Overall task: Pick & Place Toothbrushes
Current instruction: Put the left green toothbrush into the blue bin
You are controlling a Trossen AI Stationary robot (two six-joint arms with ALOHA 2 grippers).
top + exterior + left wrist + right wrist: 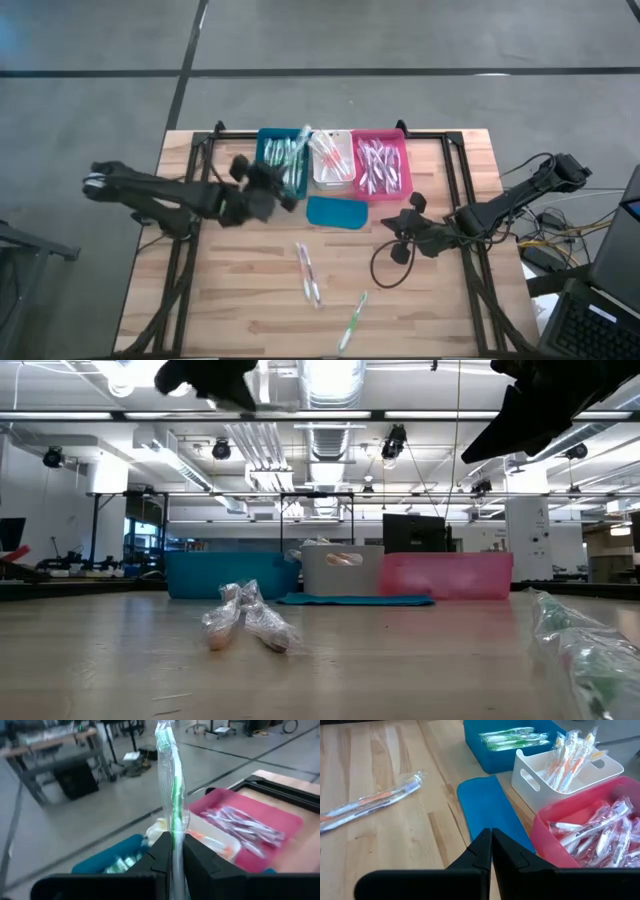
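Left gripper [172, 851] clenched on a wrapped green toothbrush [169, 780], held upright over the teal bin [283, 165], presumably for dropping among matching green ones. Right gripper [491, 851] closed on nothing, parked near the teal lid [490, 812]. One orange, one purple and one green toothbrush [352, 320] lying loose on the table [230, 290], apparently awaiting sorting into the white, pink and teal bins.

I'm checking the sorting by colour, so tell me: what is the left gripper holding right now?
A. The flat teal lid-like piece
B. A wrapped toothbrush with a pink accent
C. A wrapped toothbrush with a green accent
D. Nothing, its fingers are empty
C. In the left wrist view the left gripper is shut on a wrapped green toothbrush that stands up between its fingers, above the teal bin.
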